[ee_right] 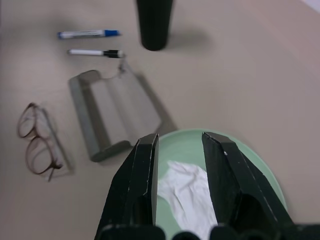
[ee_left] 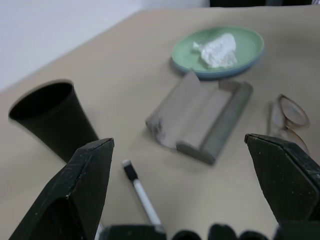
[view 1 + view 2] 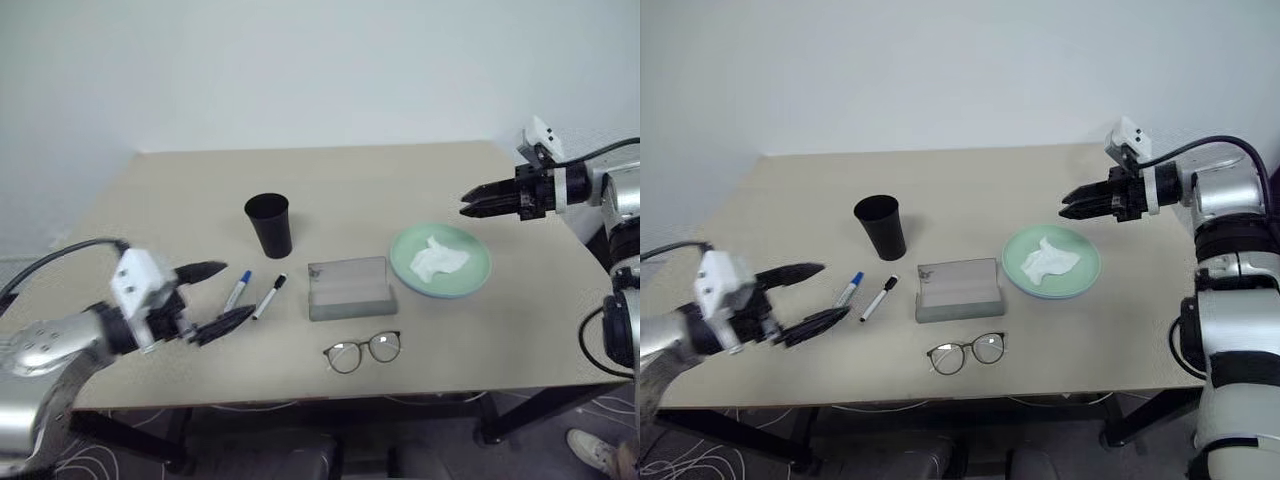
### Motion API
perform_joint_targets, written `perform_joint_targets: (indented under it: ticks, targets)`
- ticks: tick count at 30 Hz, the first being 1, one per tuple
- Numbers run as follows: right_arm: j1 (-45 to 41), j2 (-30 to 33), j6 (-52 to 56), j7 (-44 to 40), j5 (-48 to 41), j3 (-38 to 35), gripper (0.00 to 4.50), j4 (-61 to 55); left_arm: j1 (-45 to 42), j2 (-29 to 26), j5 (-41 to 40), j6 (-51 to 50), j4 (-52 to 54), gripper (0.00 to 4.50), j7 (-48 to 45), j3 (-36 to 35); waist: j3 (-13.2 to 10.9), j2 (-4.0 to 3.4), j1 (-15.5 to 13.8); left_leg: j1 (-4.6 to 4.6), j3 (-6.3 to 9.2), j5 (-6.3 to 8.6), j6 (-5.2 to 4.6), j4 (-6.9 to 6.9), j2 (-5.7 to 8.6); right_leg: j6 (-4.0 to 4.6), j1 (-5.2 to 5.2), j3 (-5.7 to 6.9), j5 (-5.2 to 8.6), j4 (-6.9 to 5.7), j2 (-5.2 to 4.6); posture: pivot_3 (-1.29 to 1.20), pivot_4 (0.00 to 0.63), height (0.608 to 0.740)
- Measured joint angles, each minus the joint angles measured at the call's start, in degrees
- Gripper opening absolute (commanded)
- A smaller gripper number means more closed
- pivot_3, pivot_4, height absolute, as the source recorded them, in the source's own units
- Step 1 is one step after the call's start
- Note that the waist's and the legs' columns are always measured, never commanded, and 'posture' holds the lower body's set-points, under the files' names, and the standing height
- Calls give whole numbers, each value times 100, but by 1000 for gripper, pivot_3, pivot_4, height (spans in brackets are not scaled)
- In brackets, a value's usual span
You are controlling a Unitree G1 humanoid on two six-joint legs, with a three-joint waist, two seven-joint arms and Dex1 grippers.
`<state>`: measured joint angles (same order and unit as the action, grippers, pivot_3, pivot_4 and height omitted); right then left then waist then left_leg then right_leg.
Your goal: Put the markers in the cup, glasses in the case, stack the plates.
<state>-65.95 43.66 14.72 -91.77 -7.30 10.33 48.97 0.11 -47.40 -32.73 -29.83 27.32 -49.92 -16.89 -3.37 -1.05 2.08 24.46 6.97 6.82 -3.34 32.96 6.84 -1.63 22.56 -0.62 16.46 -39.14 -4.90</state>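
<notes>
since the two markers lie just past its fingertips, the left gripper [image 3: 212, 297] is the near one for them, with its fingers wide apart and empty. the blue marker [image 3: 238, 289] and the black marker [image 3: 269, 296] lie side by side on the table [image 3: 180, 190], both slanting up toward the cup [image 3: 269, 224], caps at the far end. the cup stands just behind them. the right gripper [image 3: 484, 200] hangs far off, over the green plate [image 3: 473, 277], fingers a little apart, holding nothing. i think the left should grab the blue marker first.
</notes>
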Motion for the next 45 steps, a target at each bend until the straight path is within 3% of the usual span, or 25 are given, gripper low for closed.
perform_joint_targets:
  ticks: [6,14,19,33,42,45]
  targets:
    - [257,63,294,-47,-697,504,1482,-969,-1791,217,128,-1088,-385,4500,-23,1948,1,3,-10,0,0,0,0,5,5,-28,3,0,-17,0,5,0,0,737]
    - [679,461,516,-49,-1382,1122,1482,-1942,-2516,449,446,-1538,-1014,4500,-629,3416,0,7,2,8,10,0,-1,6,7,-38,3,-1,-15,24,4,0,0,737]
    - [846,709,479,-51,-1756,1283,1482,-2474,-2559,524,474,-1641,-1074,4500,-1023,3649,-1,9,5,9,11,1,-4,11,7,-39,-4,-3,-15,30,1,0,0,737]
    - [1016,640,608,-51,-1810,1245,1482,-2848,-2832,1288,1043,-1396,-1855,4500,-1187,4315,-1,17,-41,12,20,2,-6,37,10,-48,-13,2,-21,31,0,0,0,737]
    - [1061,491,774,-51,-1726,1055,1482,-3003,-2832,1680,1220,-1116,-2116,4500,-1276,4350,-1,18,-86,13,22,3,-7,45,10,-52,-16,3,-24,30,1,0,0,737]
    - [1076,458,801,-51,-1687,1030,1525,-3025,-2834,1727,1274,-1116,-2213,3879,-1316,4366,0,19,-90,13,22,3,-8,48,12,-53,-17,3,-24,30,1,0,0,737]
